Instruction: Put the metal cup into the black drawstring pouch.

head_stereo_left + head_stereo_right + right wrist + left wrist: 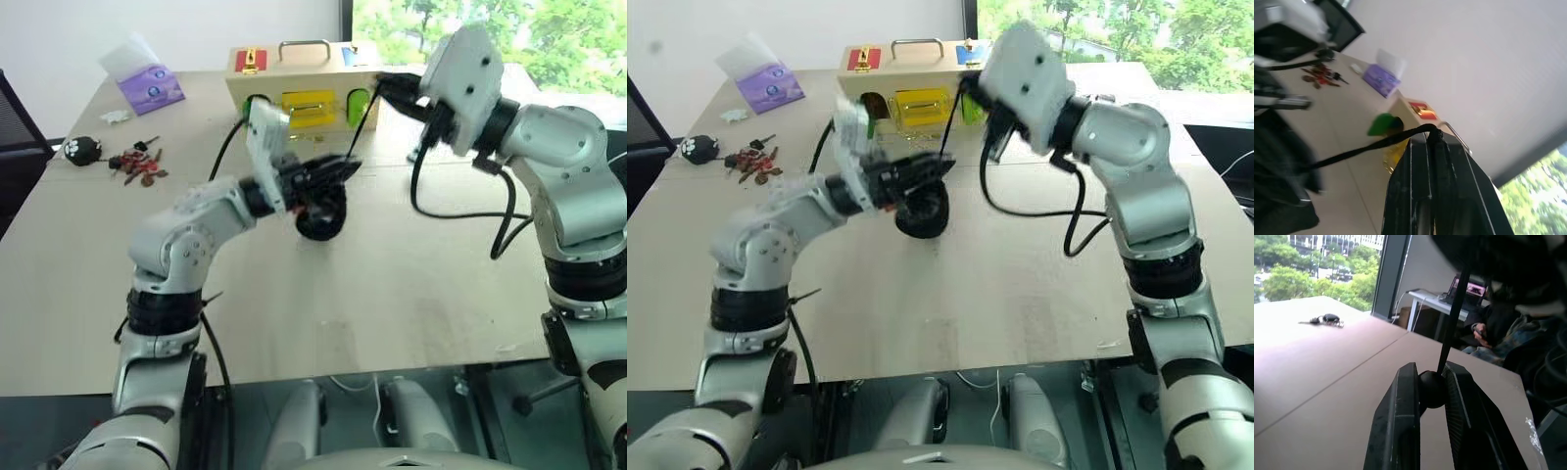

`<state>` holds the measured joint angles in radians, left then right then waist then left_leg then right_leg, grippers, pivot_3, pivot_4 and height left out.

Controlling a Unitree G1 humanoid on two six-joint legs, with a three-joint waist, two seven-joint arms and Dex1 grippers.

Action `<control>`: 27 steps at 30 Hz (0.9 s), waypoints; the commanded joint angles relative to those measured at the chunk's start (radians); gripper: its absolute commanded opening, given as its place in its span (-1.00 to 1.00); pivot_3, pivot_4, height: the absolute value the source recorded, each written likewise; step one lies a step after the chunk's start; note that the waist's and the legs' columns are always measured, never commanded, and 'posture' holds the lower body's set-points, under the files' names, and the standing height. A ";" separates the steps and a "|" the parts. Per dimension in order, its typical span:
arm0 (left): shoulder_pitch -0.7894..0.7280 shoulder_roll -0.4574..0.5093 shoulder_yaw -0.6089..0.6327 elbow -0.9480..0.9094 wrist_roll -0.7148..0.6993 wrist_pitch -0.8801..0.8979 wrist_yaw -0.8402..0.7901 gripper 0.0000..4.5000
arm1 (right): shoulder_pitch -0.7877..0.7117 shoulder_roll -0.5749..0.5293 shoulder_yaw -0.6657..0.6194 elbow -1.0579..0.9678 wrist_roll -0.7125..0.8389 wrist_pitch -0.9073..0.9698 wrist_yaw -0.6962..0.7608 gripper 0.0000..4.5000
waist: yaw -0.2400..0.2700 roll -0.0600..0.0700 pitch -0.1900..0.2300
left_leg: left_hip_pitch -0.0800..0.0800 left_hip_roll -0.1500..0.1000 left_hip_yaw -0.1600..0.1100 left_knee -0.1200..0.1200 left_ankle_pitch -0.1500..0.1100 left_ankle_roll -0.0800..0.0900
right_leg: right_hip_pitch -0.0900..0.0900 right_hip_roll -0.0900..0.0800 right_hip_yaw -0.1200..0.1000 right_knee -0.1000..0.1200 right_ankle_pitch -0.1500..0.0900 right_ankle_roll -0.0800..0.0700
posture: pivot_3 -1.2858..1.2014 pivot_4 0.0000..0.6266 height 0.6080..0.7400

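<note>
The black drawstring pouch (321, 217) hangs above the light wooden counter (392, 294), held by the left end effector (345, 169), whose black fingers point toward the right. A thin cord (361, 122) runs up from there to the right end effector (384, 86), raised in front of a wooden box (294, 83). Keys (137, 164) and a purple packet (149, 86) lie far left.
</note>
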<state>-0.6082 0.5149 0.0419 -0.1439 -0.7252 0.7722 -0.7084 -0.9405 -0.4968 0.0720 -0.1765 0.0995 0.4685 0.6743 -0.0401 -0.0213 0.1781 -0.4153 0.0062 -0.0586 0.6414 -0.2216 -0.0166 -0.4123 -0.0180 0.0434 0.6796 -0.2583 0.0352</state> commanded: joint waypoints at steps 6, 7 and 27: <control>0.083 0.045 0.022 0.048 0.103 -0.088 -0.011 -0.92 | -0.001 -0.079 -0.124 0.332 -0.073 -0.131 -0.165 -1.00 | 0.010 0.000 0.000 | -0.001 0.000 0.002 0.000 -0.002 0.003 | 0.000 -0.001 -0.001 -0.001 0.000 0.000 | 0.03 -0.52 1.00; 0.086 0.047 0.022 0.048 0.105 -0.091 -0.011 -0.92 | 0.001 -0.077 -0.124 0.339 -0.069 -0.139 -0.165 -1.00 | 0.007 0.000 0.000 | -0.001 0.000 0.002 0.000 -0.002 0.003 | 0.000 -0.001 -0.001 -0.001 0.000 0.000 | 0.03 -0.52 1.00; 0.083 -0.017 0.004 -0.071 0.202 -0.061 0.095 0.46 | 0.517 -0.107 -0.132 0.106 0.144 -0.028 0.039 -0.02 | -0.003 0.000 0.000 | -0.001 0.001 0.001 -0.001 -0.002 0.004 | 0.000 0.000 0.001 -0.001 0.000 0.000 | 0.03 -0.52 1.00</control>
<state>-0.5452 0.4871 -0.0091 -0.1207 -0.4657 0.6694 -0.6207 -0.4410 -0.5844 -0.0138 0.0256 0.1987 0.4118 0.6951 -0.0433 -0.0210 0.1784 -0.4155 0.0075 -0.0586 0.6403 -0.2238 -0.0128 -0.4125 -0.0179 0.0447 0.6794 -0.2584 0.0354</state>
